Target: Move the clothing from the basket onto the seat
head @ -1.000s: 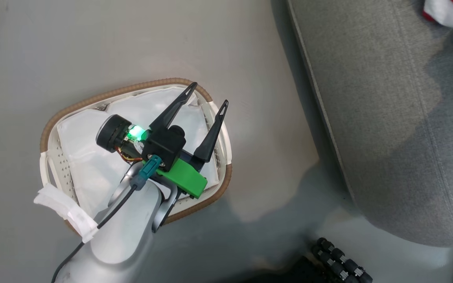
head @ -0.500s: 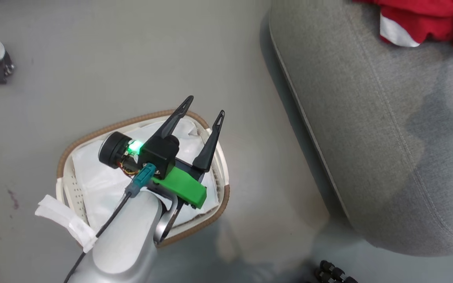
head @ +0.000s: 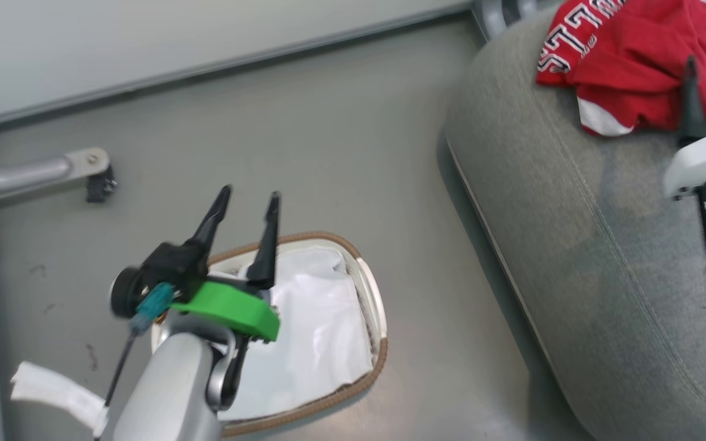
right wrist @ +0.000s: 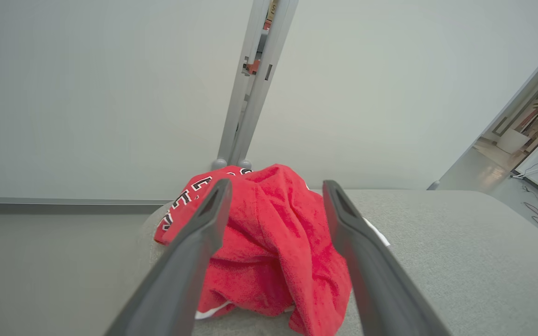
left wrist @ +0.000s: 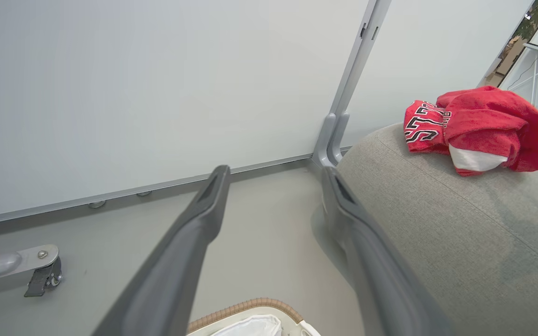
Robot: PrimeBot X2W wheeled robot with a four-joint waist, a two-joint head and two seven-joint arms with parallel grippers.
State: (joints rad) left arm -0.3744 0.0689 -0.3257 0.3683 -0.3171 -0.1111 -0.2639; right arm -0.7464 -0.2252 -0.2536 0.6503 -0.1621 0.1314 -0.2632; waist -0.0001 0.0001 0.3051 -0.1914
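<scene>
Gaping wide, the right gripper [right wrist: 277,185] has its two dark fingers well apart and clamps nothing. The red clothing [right wrist: 273,242] lies in a crumpled heap just past the fingertips; I cannot tell whether it touches them. That heap, with white panels and block letters, sits on the seat [head: 573,214] near its far rounded corner, close to the wall [head: 144,37]. The left gripper [head: 249,193] is likewise fully parted and empty, hovering over the far rim of the basket [head: 365,282]. The basket stands on the floor [head: 359,135] beside the seat's left edge, with a white liner [head: 316,331] inside.
</scene>
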